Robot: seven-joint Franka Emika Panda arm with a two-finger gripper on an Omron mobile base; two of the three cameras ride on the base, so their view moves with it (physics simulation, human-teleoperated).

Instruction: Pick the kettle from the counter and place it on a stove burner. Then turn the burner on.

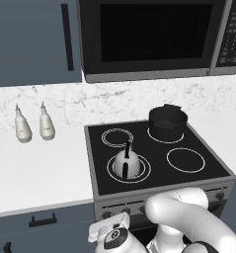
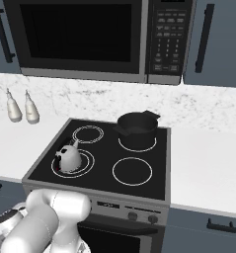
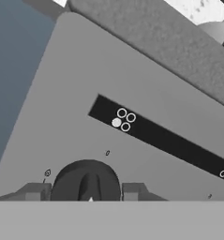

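The small silvery-grey dome kettle sits on the large double-ring burner by the black glass cooktop's front-left corner; the gripper seemingly straddles a dark round knob, grip unclear.

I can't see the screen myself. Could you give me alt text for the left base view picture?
A small silvery kettle sits on the large front-left burner of a black glass cooktop. A black pot stands on the back-right ring, two white bottles on the marble counter to the left, a microwave above. The white robot arm bends low before the stove.
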